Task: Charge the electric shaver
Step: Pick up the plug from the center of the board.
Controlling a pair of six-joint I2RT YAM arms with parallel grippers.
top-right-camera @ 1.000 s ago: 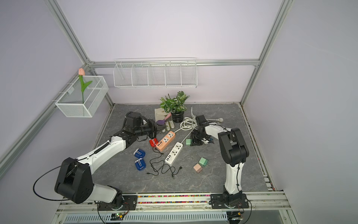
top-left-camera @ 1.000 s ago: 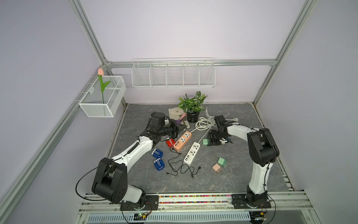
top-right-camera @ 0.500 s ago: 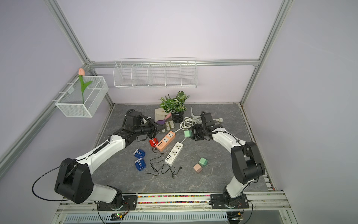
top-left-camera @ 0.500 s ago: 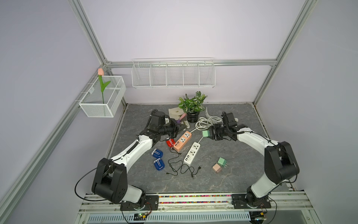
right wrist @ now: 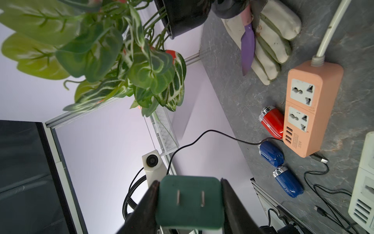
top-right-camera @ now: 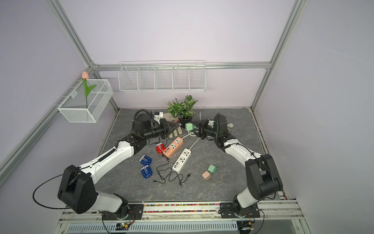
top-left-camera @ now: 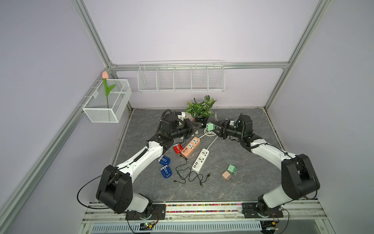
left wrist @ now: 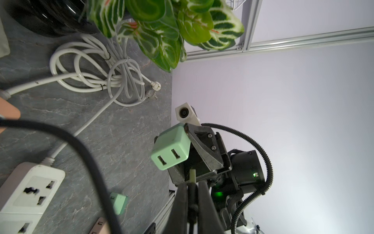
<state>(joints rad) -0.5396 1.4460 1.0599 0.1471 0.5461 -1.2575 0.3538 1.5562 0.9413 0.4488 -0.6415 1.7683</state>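
Note:
A red electric shaver [top-left-camera: 178,148] lies beside the orange power strip [top-left-camera: 191,146], and a thin black cable [right wrist: 202,135] runs from it up to my left gripper. That left gripper [top-left-camera: 199,126] [left wrist: 192,183] is shut on the cable's USB plug [left wrist: 192,175], whose pale tip sticks out past the fingers. Facing it in the air, my right gripper [top-left-camera: 212,127] [right wrist: 189,181] is shut on a mint-green charger adapter [top-left-camera: 210,127] [left wrist: 172,150]. The adapter's two USB ports face the left gripper, a short gap away. Two blue shavers [top-left-camera: 164,160] lie nearer the front.
A white power strip [top-left-camera: 200,160] lies right of the orange one, with a loose black cable [top-left-camera: 188,176] in front. Green and pink adapters [top-left-camera: 232,169] sit at the front right. A potted plant [top-left-camera: 200,109], coiled white cords [left wrist: 97,66] and a glove [right wrist: 269,40] stand behind the grippers.
My right arm has unfolded and lifted the green adapter off the table, up to face the left gripper. The left gripper has risen slightly with the plug.

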